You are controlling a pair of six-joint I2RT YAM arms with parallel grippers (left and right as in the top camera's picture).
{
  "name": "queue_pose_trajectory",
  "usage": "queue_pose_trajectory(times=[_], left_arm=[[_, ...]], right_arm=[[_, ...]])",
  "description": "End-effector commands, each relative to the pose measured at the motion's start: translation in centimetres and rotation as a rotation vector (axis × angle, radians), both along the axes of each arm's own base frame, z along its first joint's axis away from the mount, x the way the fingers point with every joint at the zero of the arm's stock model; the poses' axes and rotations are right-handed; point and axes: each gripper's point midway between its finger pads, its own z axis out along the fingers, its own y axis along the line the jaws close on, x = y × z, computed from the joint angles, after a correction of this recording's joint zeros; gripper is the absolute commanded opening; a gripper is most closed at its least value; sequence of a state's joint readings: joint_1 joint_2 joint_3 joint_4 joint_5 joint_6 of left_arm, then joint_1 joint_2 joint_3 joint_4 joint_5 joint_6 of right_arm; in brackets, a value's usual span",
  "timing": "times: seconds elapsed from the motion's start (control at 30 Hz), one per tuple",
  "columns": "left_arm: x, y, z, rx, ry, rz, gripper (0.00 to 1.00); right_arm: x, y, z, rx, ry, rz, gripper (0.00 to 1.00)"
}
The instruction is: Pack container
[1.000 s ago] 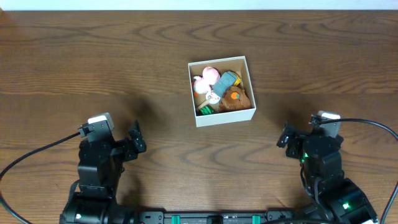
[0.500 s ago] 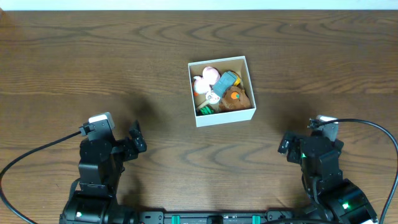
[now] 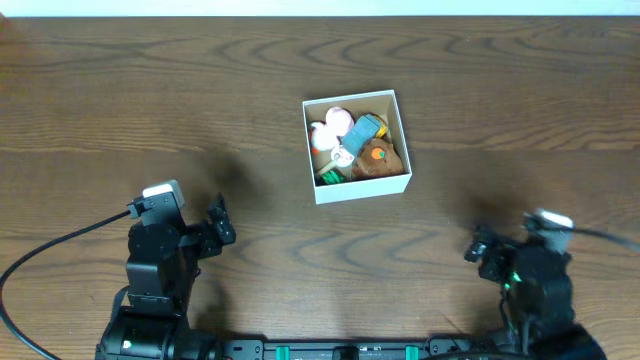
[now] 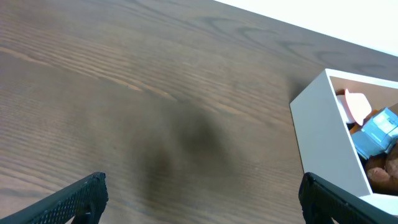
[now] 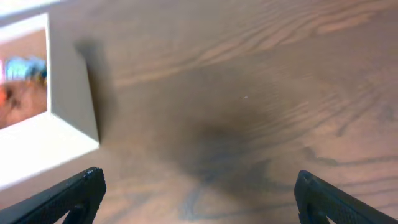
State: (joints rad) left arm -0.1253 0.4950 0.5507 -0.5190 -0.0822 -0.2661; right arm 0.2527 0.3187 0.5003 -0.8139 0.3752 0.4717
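The container (image 3: 362, 188) is a square white box with a brown inside, standing at the middle of the table. It holds several small toys: a pink one (image 3: 330, 125), a blue one (image 3: 363, 131) and a brown one (image 3: 378, 158). It also shows in the left wrist view (image 4: 323, 143) and the right wrist view (image 5: 56, 140). My left gripper (image 3: 218, 222) is open and empty, near the front left, well apart from the box. My right gripper (image 3: 480, 246) is open and empty at the front right. Both show wide-spread fingers in the wrist views (image 4: 199, 202) (image 5: 196, 196).
The dark wooden table (image 3: 150, 100) extends all round the box. A white strip (image 3: 320, 7) runs along the far edge. Black cables trail from both arms at the front corners.
My right arm has drawn back toward the front right, away from the box. The left arm and the box have not moved.
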Motion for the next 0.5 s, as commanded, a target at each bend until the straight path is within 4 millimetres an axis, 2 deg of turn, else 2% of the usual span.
queue_pose_trajectory(times=[0.0,0.17,0.33,0.4,0.47], left_arm=[[0.0,0.1,0.2,-0.004,-0.004,0.009,0.98],[0.0,0.1,0.2,-0.004,-0.004,0.009,0.98],[0.0,0.1,0.2,-0.004,-0.004,0.009,0.98],[0.0,0.1,0.2,-0.004,-0.004,0.009,0.98],[0.0,0.1,0.2,-0.004,-0.004,0.009,0.98]], right_arm=[[-0.2,-0.7,-1.6,0.110,-0.061,-0.078,0.99],[1.6,-1.5,-1.4,0.129,-0.252,-0.110,0.99],[3.8,-2.0,1.7,0.012,-0.522,-0.069,0.99],[4.3,-1.5,2.5,-0.072,-0.587,-0.002,0.99],[4.7,-0.5,2.3,-0.156,-0.592,0.087,0.99]])
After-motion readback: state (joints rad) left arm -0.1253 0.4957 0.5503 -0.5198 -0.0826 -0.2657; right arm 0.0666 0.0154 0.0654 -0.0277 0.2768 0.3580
